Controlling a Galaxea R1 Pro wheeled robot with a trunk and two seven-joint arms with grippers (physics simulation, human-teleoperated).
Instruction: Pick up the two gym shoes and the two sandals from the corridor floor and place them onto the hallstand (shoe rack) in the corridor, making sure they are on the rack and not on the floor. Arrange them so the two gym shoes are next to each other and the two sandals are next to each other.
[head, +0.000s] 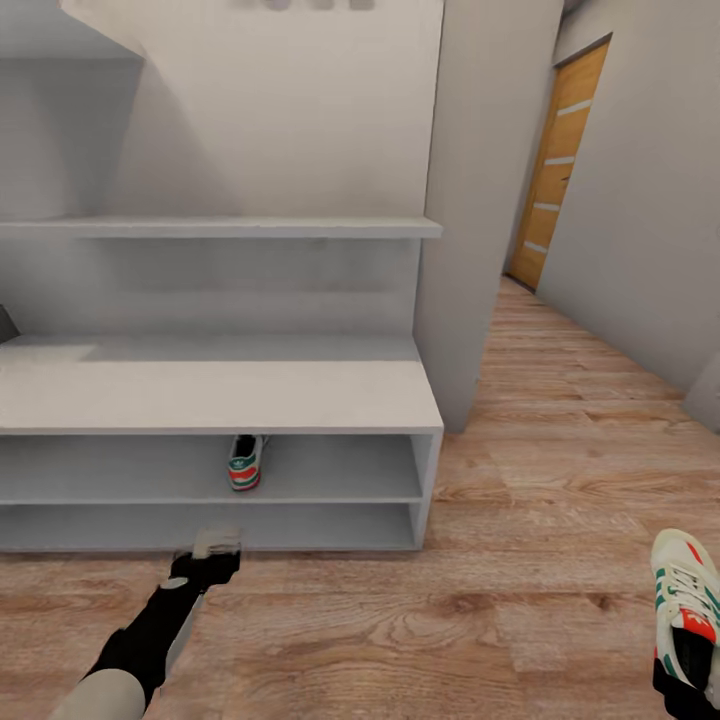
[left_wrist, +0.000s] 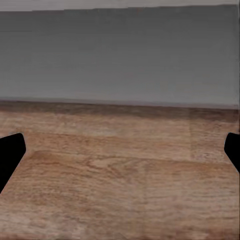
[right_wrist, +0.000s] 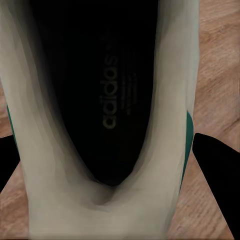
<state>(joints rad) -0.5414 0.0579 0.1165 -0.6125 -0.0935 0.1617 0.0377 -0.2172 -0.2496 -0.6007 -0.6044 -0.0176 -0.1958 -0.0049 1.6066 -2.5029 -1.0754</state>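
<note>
Along the corridor wall stands the hallstand (head: 215, 395), one gym shoe (head: 244, 462) on its upper shelf. Before it on the floor (head: 480, 610) hovers the left hand (head: 212, 549), open wide, empty. Right hand (head: 688, 690) grips the second gym shoe (head: 684, 608).

Left end effector (head: 212, 548) reaches forward, fingers spread; right end effector (right_wrist: 120, 165) is clamped at both sides
</note>
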